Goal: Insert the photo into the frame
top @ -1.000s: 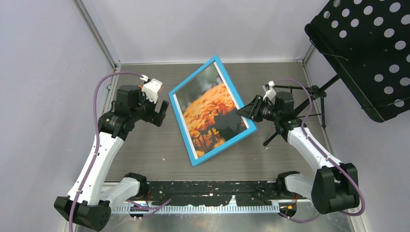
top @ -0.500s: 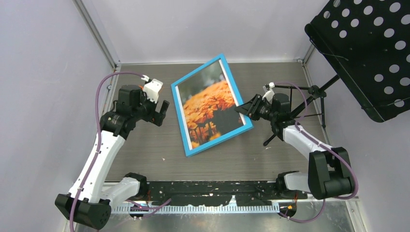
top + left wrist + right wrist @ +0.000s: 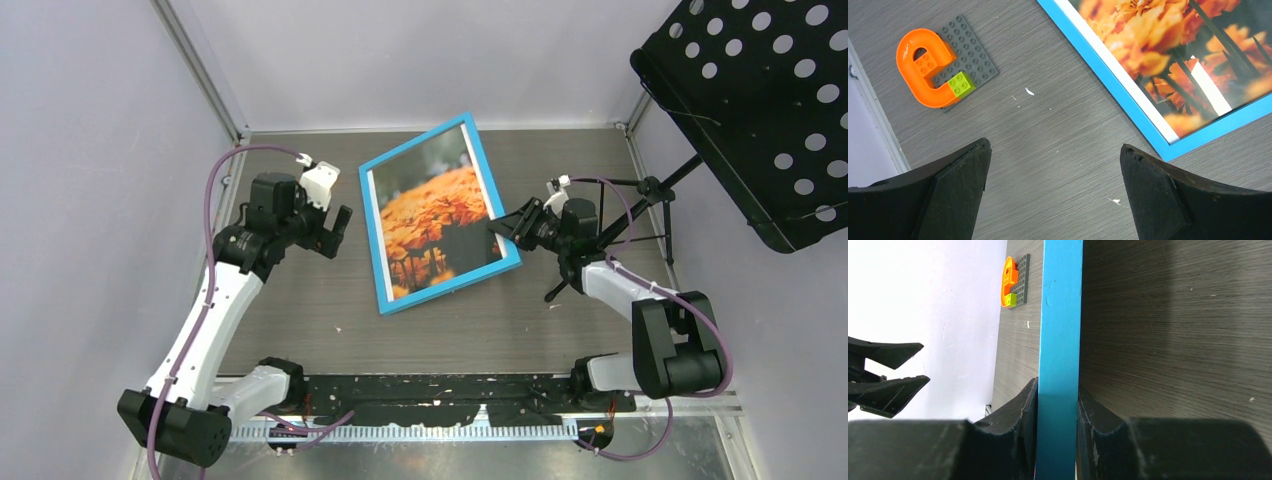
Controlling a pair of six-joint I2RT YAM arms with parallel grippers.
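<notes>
The bright blue frame [image 3: 372, 240] sits skewed in the middle of the table, with the photo [image 3: 435, 215] of orange flowers showing inside it. My right gripper [image 3: 502, 229] is shut on the frame's right edge. The right wrist view shows that blue edge [image 3: 1060, 315] edge-on, with the right gripper [image 3: 1058, 390] pinching it from both sides. My left gripper [image 3: 336, 232] hangs open just left of the frame, touching nothing. In the left wrist view the left gripper [image 3: 1054, 150] is wide apart over bare table, and the frame's corner [image 3: 1108, 80] and the photo [image 3: 1168, 40] lie at the upper right.
An orange arch brick on a grey studded plate [image 3: 928, 67] lies near the left wall, also seen as the brick plate [image 3: 1013, 282]. A black perforated music stand [image 3: 760, 110] overhangs the right side, its tripod legs [image 3: 640, 215] behind my right arm. Walls close in the left and back.
My right gripper has swung the frame toward the back and turned it, so its near corner moved away from the front edge. The left gripper has stayed open and has scarcely moved.
</notes>
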